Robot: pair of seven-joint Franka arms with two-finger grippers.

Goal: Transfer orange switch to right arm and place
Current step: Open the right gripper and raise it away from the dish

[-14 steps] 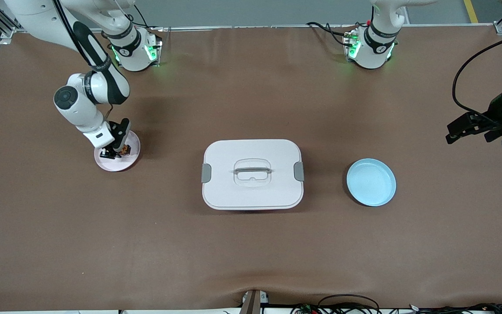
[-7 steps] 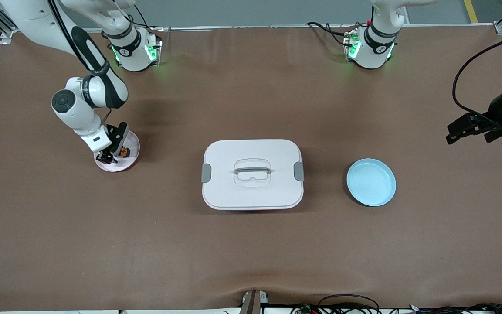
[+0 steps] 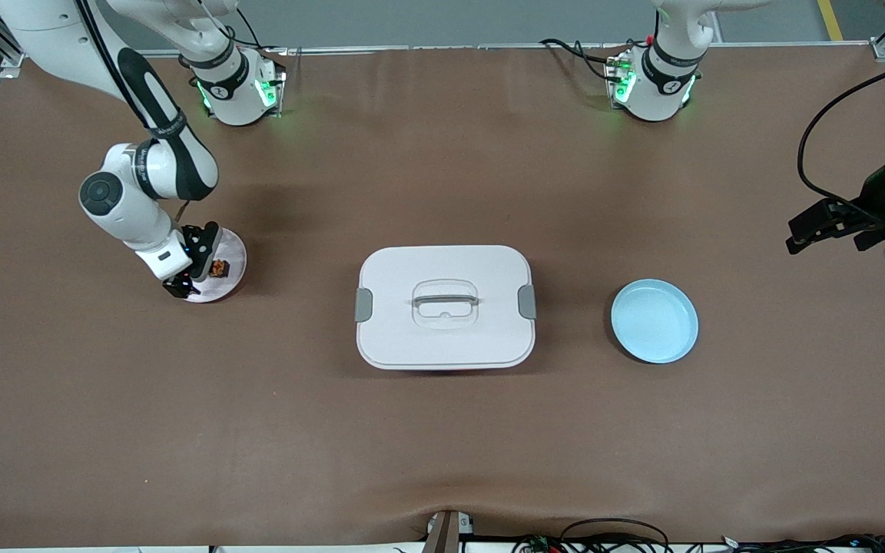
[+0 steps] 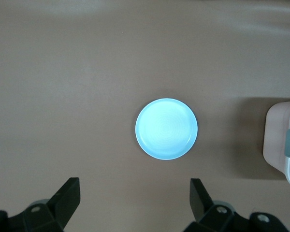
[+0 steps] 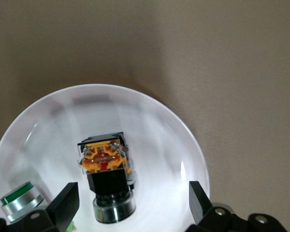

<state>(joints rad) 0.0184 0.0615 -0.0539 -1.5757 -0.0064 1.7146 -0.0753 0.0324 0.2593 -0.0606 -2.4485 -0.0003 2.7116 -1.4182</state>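
The orange switch (image 3: 219, 269), a small black block with an orange top and a silver ring, lies on its side on the pale pink plate (image 3: 233, 250). It also shows in the right wrist view (image 5: 105, 162), on the plate (image 5: 183, 140). My right gripper (image 3: 181, 286) is open and empty, low over the plate's edge toward the right arm's end of the table. In its wrist view the right gripper (image 5: 134, 205) has its jaws wide apart, clear of the switch. My left gripper (image 3: 826, 230) waits open and empty over the table at the left arm's end (image 4: 135, 200).
A clear-green-and-silver piece (image 5: 20, 200) lies on the same plate beside the switch. A white lidded box (image 3: 445, 306) with a handle stands mid-table. An empty light blue plate (image 3: 654, 320) lies between the box and the left arm's end; the left wrist view shows it (image 4: 166, 128).
My right arm has drawn back toward its end of the table, and its gripper has moved off the switch. The switch stays on the plate. The left arm has not moved.
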